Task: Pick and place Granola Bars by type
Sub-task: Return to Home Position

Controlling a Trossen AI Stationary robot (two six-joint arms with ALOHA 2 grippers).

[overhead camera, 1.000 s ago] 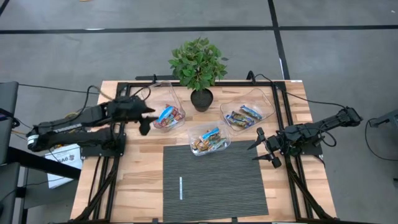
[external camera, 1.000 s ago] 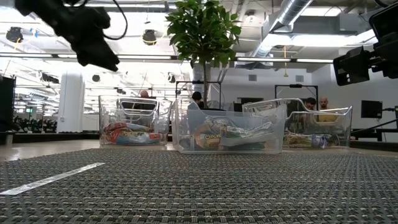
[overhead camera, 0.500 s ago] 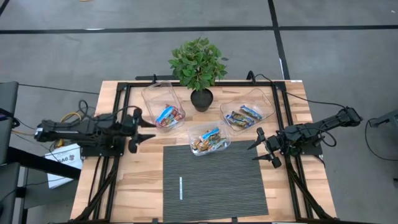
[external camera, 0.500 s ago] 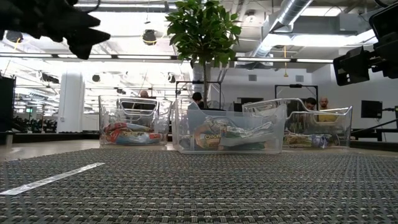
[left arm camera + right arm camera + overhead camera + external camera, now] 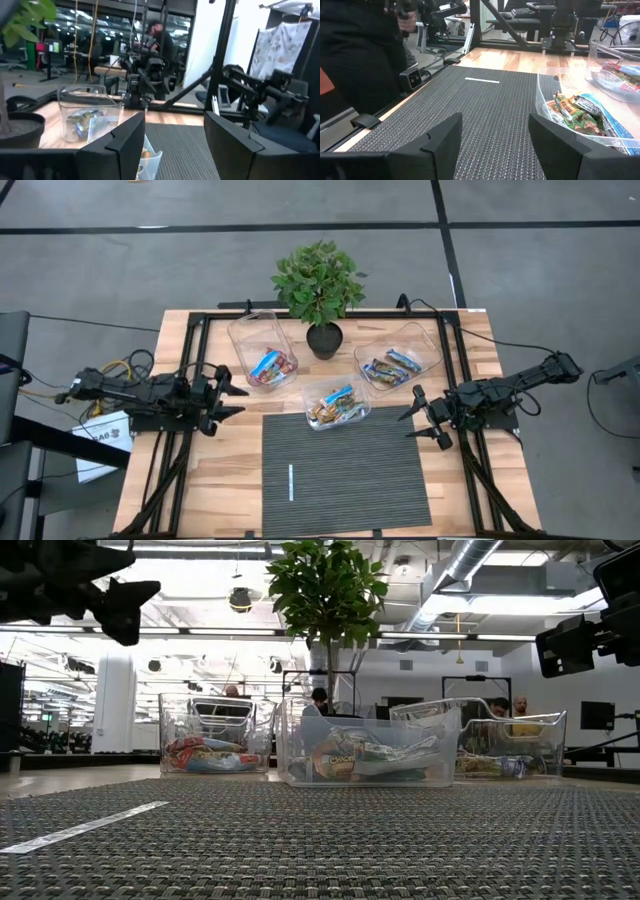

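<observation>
The left gripper (image 5: 226,394) has drawn back from the left bin (image 5: 243,340), where it hovered a second ago, and now sits raised at the left edge of the surface with its arm folded in toward its base. In the low view it has shifted left but still shows plainly in the top left corner (image 5: 118,606). Its own wrist view shows the two fingers (image 5: 131,137) spread apart with nothing between them. The right gripper (image 5: 421,418) has not moved. It waits at the right edge of the mat (image 5: 345,470), its fingers also apart and empty, as its wrist view shows. All the granola bars in sight lie in the three clear bins: one lot in the left bin (image 5: 271,365), one in the middle bin (image 5: 335,405) and one in the right bin (image 5: 392,365). The mat carries only the thin white stick (image 5: 291,482). With no bar loose on the surface and both arms pulled clear, the sorting looks finished, and the left arm's retreat reads as parking rather than reaching for another bar.
</observation>
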